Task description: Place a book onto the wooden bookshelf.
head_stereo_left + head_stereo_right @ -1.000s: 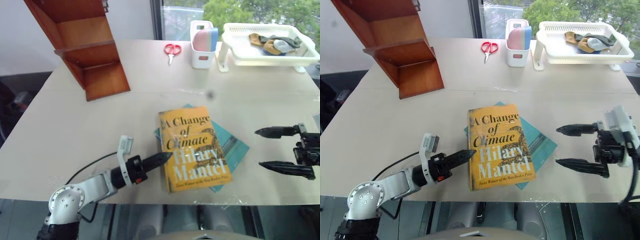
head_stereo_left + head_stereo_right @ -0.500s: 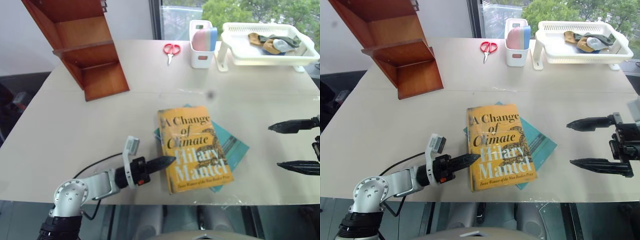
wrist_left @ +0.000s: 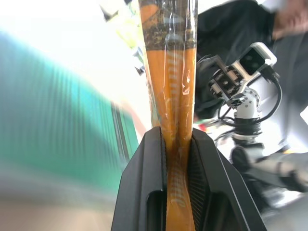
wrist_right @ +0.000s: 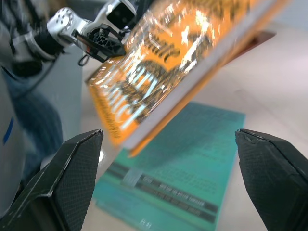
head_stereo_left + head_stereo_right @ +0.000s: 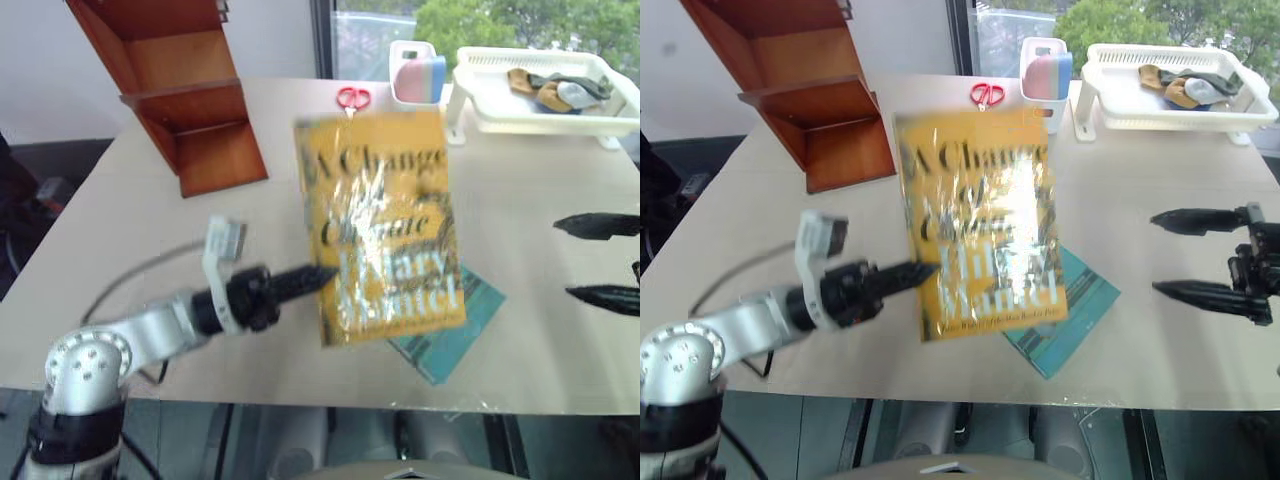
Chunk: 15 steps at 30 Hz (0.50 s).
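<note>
The yellow-orange book, titled "A Change of Climate", hangs tilted above the table. My left gripper is shut on its left edge; in the left wrist view its two black fingers pinch the orange book. At the table's far left stands the reddish-brown wooden bookshelf, well apart from the book. My right gripper hovers open at the right edge, its two fingers spread and holding nothing. The right wrist view shows the raised book from the side.
A thinner teal book lies flat on the table under the lifted one. At the back are red scissors, a white holder and a white tray with small items. A person is in the left wrist view.
My left gripper closed on the book's left edge and lifted it off the teal book, tilting it up. My right gripper drifted slightly right and stayed open.
</note>
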Each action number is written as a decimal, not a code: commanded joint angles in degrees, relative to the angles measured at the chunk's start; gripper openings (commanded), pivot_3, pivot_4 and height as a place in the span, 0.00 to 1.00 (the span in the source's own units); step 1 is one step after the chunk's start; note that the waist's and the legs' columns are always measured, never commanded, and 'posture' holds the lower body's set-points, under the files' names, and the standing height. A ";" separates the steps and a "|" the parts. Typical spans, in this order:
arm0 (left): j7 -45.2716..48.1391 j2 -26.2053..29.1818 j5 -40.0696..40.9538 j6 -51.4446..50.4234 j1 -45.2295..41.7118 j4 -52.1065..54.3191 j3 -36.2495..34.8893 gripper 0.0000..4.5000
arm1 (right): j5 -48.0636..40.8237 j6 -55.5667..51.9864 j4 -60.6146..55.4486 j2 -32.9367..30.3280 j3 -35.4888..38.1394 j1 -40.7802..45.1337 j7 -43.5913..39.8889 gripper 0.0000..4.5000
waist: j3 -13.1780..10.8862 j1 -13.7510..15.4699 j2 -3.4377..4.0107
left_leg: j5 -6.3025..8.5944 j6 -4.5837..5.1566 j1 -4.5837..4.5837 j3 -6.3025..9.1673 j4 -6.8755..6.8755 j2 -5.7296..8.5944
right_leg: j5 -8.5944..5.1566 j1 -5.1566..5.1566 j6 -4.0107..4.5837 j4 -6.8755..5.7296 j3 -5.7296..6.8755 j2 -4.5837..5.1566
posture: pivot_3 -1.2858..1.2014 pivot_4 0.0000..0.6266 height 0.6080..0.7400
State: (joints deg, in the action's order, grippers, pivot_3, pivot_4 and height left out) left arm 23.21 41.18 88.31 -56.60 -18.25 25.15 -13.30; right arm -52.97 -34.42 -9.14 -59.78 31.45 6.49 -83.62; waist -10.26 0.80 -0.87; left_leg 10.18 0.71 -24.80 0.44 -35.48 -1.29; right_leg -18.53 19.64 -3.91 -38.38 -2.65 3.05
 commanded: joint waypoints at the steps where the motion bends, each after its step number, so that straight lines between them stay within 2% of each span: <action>1: 1.53 2.74 -13.47 5.63 -8.36 -1.30 1.62 0.03 | -2.31 0.10 3.88 2.32 -1.04 5.27 0.28 1.00 | -0.01 -0.31 0.00 | 0.01 0.01 -0.01 -0.01 0.02 0.02 | 0.01 0.00 -0.02 0.06 -0.02 -0.05 | 0.52 0.24 1.00; 7: 14.02 9.50 -41.30 20.48 -23.71 -11.98 9.66 0.03 | -3.96 -0.29 13.22 9.06 -3.84 17.68 2.07 1.00 | -0.10 -1.47 -0.02 | -0.06 -0.12 -0.12 -0.14 0.20 0.00 | 0.01 0.10 -0.02 0.19 0.04 -0.37 | 0.52 0.24 1.00; 11: 21.56 13.82 -61.35 37.02 -33.53 -25.16 15.99 0.03 | -4.22 -0.90 21.23 12.22 -5.47 25.74 1.26 1.00 | -0.15 -1.51 0.05 | -0.07 -0.14 -0.17 -0.25 0.32 0.01 | 0.01 0.12 -0.03 0.37 0.01 -0.35 | 0.52 0.24 1.00; 15: 24.96 15.11 -75.80 52.03 -44.92 -40.18 19.75 0.03 | -3.40 -0.78 27.20 14.63 -6.68 31.48 -0.16 1.00 | -0.22 -1.38 0.05 | -0.05 -0.11 -0.24 -0.24 0.31 0.00 | 0.02 0.19 -0.03 0.37 0.04 -0.33 | 0.52 0.24 1.00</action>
State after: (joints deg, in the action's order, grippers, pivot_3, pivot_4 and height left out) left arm 47.04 54.52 19.83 -13.40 -56.71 -9.24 5.94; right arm -56.00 -35.53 16.28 -45.44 24.54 35.56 -82.31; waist -10.48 -0.58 -0.82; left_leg 10.15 0.63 -25.11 0.24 -35.18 -1.29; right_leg -18.51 19.86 -3.95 -37.99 -2.53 2.72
